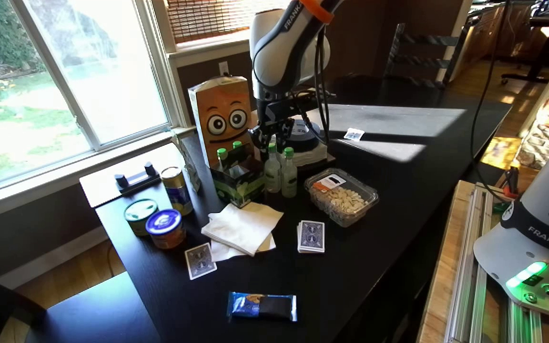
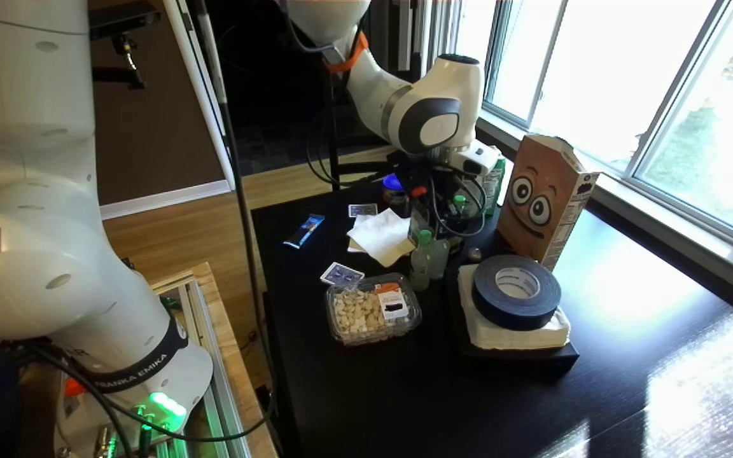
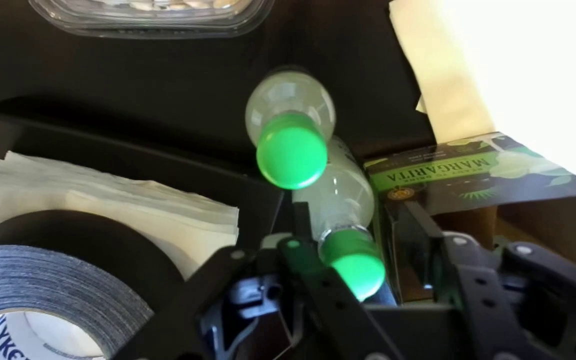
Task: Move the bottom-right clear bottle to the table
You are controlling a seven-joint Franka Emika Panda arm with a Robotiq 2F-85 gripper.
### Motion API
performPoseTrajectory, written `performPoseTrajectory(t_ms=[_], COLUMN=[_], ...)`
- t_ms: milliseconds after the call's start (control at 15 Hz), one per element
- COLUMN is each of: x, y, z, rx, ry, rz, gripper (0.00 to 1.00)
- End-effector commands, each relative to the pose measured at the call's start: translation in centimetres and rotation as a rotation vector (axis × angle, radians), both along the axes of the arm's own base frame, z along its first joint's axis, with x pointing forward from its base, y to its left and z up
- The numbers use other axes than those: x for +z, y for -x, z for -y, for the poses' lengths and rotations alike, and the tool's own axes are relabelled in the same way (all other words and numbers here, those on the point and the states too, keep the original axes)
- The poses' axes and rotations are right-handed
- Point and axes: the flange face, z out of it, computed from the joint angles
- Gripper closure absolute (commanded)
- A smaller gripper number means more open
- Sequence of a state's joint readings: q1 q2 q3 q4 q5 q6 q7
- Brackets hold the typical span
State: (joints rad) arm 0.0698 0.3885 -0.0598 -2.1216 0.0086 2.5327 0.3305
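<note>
Two slim clear bottles with green caps stand upright on the black table (image 1: 331, 286), beside the green drink carrier (image 1: 240, 188). The bottle by the carrier (image 1: 272, 174) and the bottle nearer the nut tub (image 1: 289, 178) are close together. More green-capped bottles (image 1: 222, 157) sit in the carrier. My gripper (image 1: 272, 136) is open above the bottle by the carrier. In the wrist view my open fingers (image 3: 362, 225) lie on either side of this bottle's cap (image 3: 353, 257), with a gap to the right finger. The other bottle's cap (image 3: 292, 150) is outside the fingers.
A clear nut tub (image 1: 343, 195) is right of the bottles. A tape roll (image 2: 516, 291) lies on napkins on a dark box behind them. The smiley-faced box (image 1: 222, 119) stands behind the carrier. White napkins (image 1: 243, 228), a card deck (image 1: 311, 236) and cans (image 1: 165, 228) lie in front.
</note>
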Motion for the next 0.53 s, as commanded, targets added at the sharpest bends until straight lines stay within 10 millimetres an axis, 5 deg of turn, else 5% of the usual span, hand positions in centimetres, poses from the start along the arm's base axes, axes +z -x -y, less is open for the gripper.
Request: performPoseTrajectory(t_ms=[0, 200, 400, 467], x=[1.1, 4.5, 8.9, 6.0], y=[-0.6, -0.2, 0.7, -0.9], z=[-0.1, -0.9, -2.5, -1.5], rx=[-0.027, -0.028, -0.007, -0.003], ry=[0.0, 0.007, 0.02, 0.005], rz=[-0.004, 0.044, 0.153, 0.104], gripper=[0.19, 0.0, 0.0, 0.0])
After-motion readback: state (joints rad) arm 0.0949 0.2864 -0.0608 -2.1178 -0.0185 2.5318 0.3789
